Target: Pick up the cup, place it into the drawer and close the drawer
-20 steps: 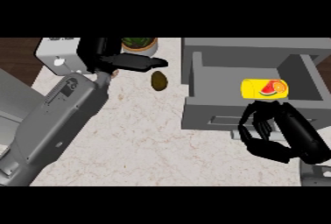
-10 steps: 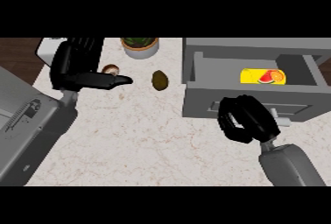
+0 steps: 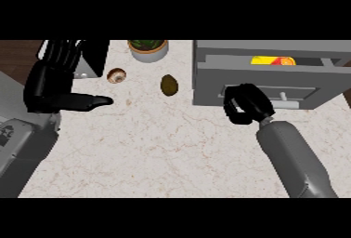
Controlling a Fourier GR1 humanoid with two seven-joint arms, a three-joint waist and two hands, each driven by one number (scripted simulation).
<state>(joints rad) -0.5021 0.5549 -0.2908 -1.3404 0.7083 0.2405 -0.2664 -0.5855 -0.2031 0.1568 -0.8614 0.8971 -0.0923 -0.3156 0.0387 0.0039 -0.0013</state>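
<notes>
The yellow cup (image 3: 273,60) with a red patch lies inside the grey drawer (image 3: 260,81) at the upper right. Only a strip of the cup shows behind the drawer's front. My right hand (image 3: 245,103) sits against the left part of the drawer front, fingers curled, holding nothing. The drawer's small handle (image 3: 284,96) is just right of that hand. Resting at the left, my left hand (image 3: 53,86) is open, with fingers up and thumb pointing right.
A potted plant (image 3: 147,48) stands at the back of the marble counter (image 3: 151,148). A brown round object (image 3: 117,75) and an olive oval one (image 3: 169,85) lie between my hands. A grey appliance (image 3: 90,62) sits behind my left hand.
The drawer has slid inward, so less of the cup shows. My right hand has moved up-left with the drawer front. The left hand has shifted left and down.
</notes>
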